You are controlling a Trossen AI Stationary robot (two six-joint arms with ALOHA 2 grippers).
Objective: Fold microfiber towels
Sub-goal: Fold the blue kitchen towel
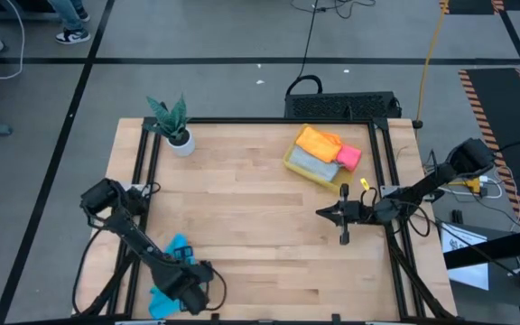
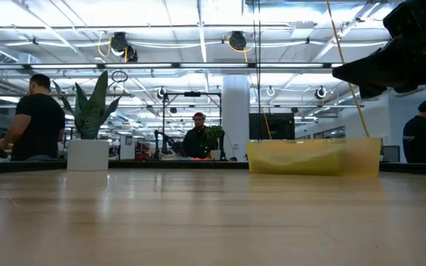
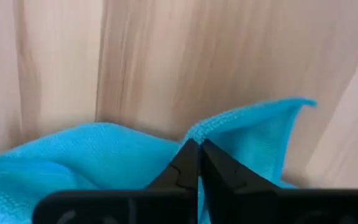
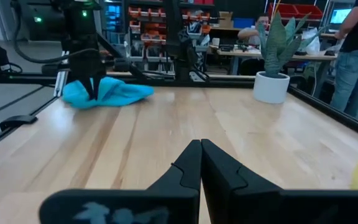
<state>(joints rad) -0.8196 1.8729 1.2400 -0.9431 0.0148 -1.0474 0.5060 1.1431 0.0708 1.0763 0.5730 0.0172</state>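
Blue towel [image 3: 92,155] (partly under left claw [image 3: 199,149])

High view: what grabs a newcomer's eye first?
The bright blue towel, bunched at the table's near left corner, with the left gripper shut on its edge. Next, the yellow bin at the far right, holding orange, grey and pink towels. The right gripper hangs shut over bare wood near it.

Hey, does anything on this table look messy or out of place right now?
Only the blue towel: it lies crumpled at the near left edge of the table, with the left end effector shut on a fold. The other towels sit bundled in the yellow bin. The plant stands upright.
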